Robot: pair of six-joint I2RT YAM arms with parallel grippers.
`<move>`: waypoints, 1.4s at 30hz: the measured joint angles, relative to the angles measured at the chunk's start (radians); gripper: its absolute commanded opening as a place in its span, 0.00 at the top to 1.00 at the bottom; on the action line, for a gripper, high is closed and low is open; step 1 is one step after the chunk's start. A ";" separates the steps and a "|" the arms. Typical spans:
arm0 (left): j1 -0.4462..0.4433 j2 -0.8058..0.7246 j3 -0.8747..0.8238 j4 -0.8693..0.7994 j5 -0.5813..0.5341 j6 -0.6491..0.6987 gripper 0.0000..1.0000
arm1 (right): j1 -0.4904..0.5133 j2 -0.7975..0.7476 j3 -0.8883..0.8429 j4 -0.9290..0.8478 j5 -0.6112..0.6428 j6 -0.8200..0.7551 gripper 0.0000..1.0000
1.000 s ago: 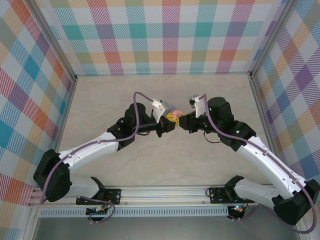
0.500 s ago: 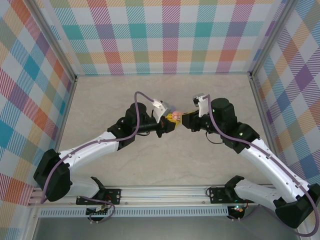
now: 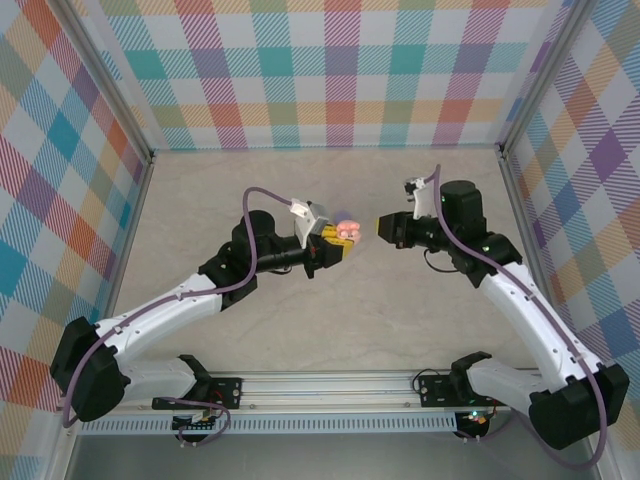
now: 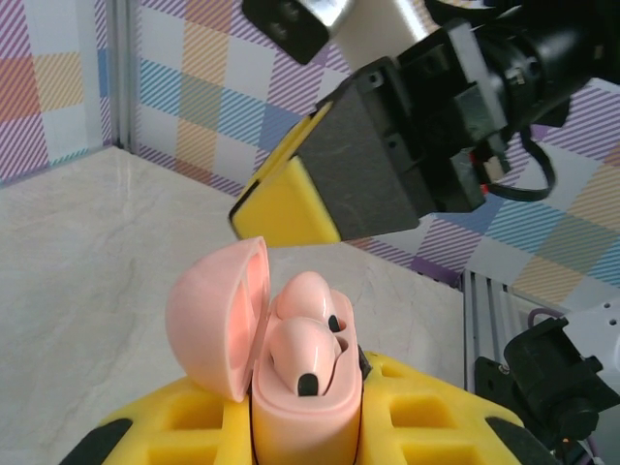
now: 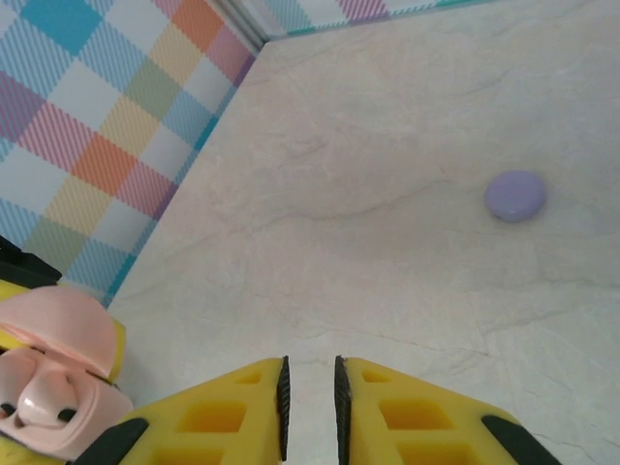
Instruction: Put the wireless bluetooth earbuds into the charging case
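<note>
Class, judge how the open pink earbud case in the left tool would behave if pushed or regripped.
The pink case looks like hard, glossy plastic, so it is probably stiff but could slip in the left tool. Its hinged lid stands open and would likely swing if nudged. The earbuds sit proud of their wells, so a jolt might unseat them.

High rear overview; two close wrist views, pink case (image 4: 302, 412) in both.

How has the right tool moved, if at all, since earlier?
Yes. The right tool shifted toward the right wall and slightly toward the back wall.
</note>
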 measured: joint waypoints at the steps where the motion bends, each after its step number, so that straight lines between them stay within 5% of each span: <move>1: 0.000 0.000 0.000 0.007 0.005 -0.005 0.89 | -0.002 0.009 -0.005 0.011 -0.025 0.002 0.85; 17: 0.000 0.059 0.000 0.075 0.080 -0.039 0.89 | -0.014 0.026 -0.069 0.174 -0.264 0.034 0.89; 42: 0.023 0.127 0.016 0.090 0.088 -0.154 0.88 | -0.031 -0.055 -0.141 0.183 -0.190 -0.008 0.83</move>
